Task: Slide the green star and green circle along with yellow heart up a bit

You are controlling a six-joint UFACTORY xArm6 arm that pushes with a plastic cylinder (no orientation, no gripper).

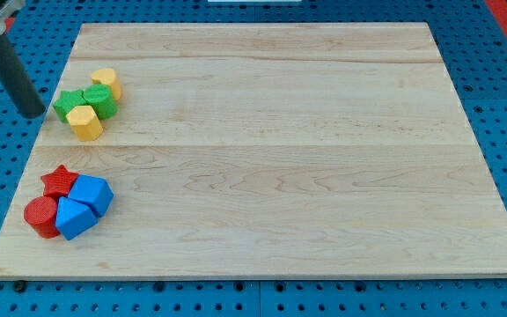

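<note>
A pale wooden board [271,150] lies on a blue pegboard surface [500,70] and carries two small clusters of blocks, both near the view's left edge. In the upper cluster a yellow heart [106,83] sits at the top, a green circle [100,100] just below it, a green star [68,103] at its left, and a yellow hexagon [84,121] touching both greens from below. Well apart, lower down, a red star [59,180] sits above a red cylinder [40,216], with two blue blocks [84,206] (shapes hard to make out) pressed against them on the right.
</note>
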